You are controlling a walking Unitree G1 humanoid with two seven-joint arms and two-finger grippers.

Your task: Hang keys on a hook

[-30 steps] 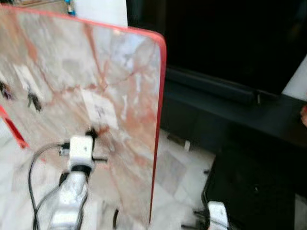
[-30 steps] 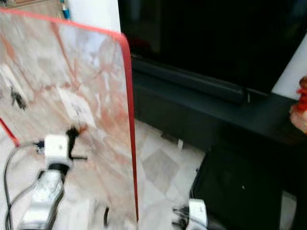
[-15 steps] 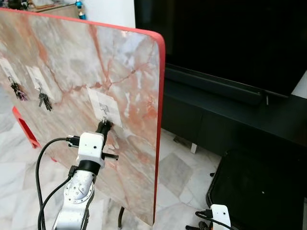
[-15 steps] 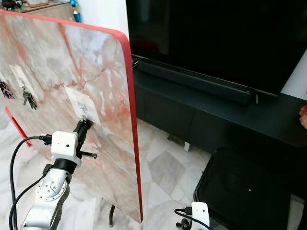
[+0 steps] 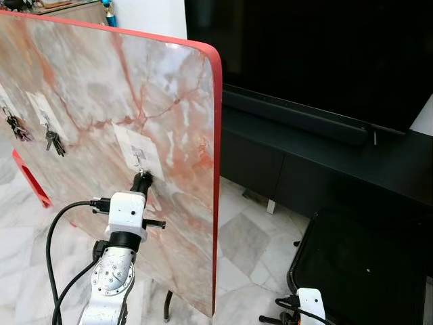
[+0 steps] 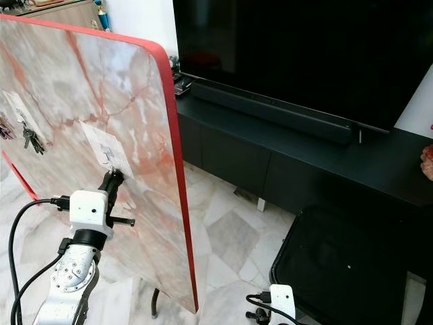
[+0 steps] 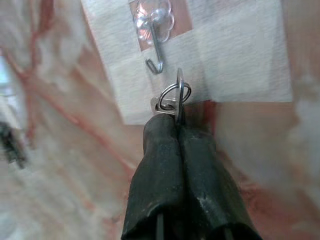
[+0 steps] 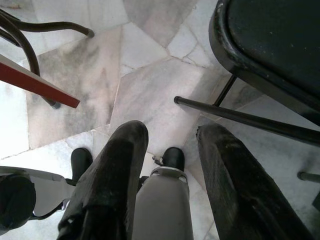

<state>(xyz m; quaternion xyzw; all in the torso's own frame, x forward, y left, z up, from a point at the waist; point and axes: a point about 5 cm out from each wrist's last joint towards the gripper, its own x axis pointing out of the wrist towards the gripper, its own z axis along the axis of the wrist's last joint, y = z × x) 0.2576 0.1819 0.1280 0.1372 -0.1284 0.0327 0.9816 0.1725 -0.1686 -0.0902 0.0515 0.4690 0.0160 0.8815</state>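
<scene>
Left claw (image 7: 178, 131), fingers pressed together, is gripping the key ring (image 7: 172, 97) at its tips; the ring is standing edge-on just below and beside the open end of the small metal hook (image 7: 156, 52), near it but not yet threaded on; the hook is hanging from a clear stick-on mount on a pale patch (image 5: 138, 153) of the upright marble board (image 5: 169, 88) with the red rim; whether keys are dangling below the ring cannot be told, the fingers hiding that part; compared with half a second ago, the head camera has swung a little so the whole scene sits shifted, and against the board itself the left claw is now sitting slightly higher, its tips still just under the hook patch; a second ago the picture was blurred by motion, whereas now it is sharp, suggesting the robot is settling in front of the board; judged from this, the approach is nearly over and the fine step is beginning: the ring needs lifting over the hook's upturned tip and lowering onto it before the fingers let go; the risk is the ring meeting the hook tip off-line and sliding past; other key bunches (image 5: 53, 141) are already hanging from hooks further left on the board; right claw (image 8: 167, 165), fingers spread apart and holding nothing, is hanging idle above the marble floor (image 8: 145, 90) beside a black stool (image 6: 338, 264)
</scene>
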